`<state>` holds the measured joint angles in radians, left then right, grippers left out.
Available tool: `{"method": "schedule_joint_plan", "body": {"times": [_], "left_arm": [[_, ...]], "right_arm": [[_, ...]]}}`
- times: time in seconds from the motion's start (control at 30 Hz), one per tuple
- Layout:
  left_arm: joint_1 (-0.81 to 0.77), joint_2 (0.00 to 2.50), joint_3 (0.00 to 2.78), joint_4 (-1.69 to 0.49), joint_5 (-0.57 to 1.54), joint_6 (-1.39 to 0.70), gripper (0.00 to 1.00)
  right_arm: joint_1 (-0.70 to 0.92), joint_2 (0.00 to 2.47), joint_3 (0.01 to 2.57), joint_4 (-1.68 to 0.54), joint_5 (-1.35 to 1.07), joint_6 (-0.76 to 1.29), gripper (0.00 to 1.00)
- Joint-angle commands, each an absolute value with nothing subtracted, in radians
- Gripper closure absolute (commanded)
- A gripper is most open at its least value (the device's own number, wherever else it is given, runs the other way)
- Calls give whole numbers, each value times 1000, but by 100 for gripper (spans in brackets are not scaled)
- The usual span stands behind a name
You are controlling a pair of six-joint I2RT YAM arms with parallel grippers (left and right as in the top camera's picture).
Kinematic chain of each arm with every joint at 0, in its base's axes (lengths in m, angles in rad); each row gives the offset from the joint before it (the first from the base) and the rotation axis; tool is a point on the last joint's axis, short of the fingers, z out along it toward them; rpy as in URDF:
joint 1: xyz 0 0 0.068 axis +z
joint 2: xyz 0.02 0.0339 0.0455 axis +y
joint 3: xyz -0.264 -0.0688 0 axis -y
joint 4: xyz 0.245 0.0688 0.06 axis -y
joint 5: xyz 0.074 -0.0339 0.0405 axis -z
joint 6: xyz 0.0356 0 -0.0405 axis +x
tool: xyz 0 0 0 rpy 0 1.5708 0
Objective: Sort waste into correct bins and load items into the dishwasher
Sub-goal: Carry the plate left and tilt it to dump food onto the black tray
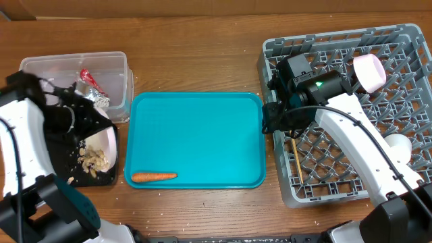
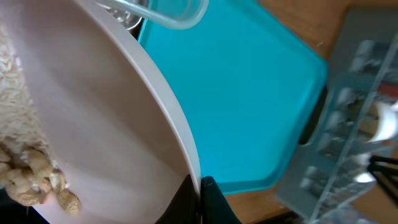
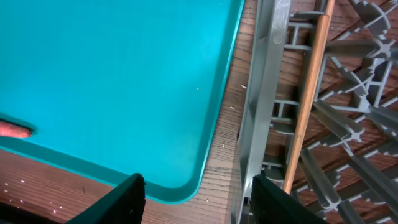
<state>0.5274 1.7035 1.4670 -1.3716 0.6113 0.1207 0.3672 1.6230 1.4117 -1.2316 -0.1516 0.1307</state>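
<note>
— What do your arms look like from above?
— My left arm (image 1: 20,142) and right arm (image 1: 354,138) are both long, smooth white shells joined by blocky black housings.
— Any markings?
— 1 small green light (image 1: 318,84) glows on a black housing of the right arm. I can't make out screws or lettering.
— Cables?
— A thin black cable (image 1: 381,158) runs along the right arm's white shell. Another dark line (image 1: 15,162) traces the left arm.
— And your fingers?
— My right gripper (image 3: 198,190) has 2 matte black fingers (image 3: 127,200), broad and flat with angled tips. My left gripper (image 2: 200,186) is black too, with 2 slim wedges close together.
</note>
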Motion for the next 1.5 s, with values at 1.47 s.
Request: {"method": "schedule_joint_plan", "body": {"times": [1.47], "left_arm": [[808,1679,1488,-1382,927,125,96]], "right_arm": [[363,1618,1407,-1232,-147,131,43]]}}
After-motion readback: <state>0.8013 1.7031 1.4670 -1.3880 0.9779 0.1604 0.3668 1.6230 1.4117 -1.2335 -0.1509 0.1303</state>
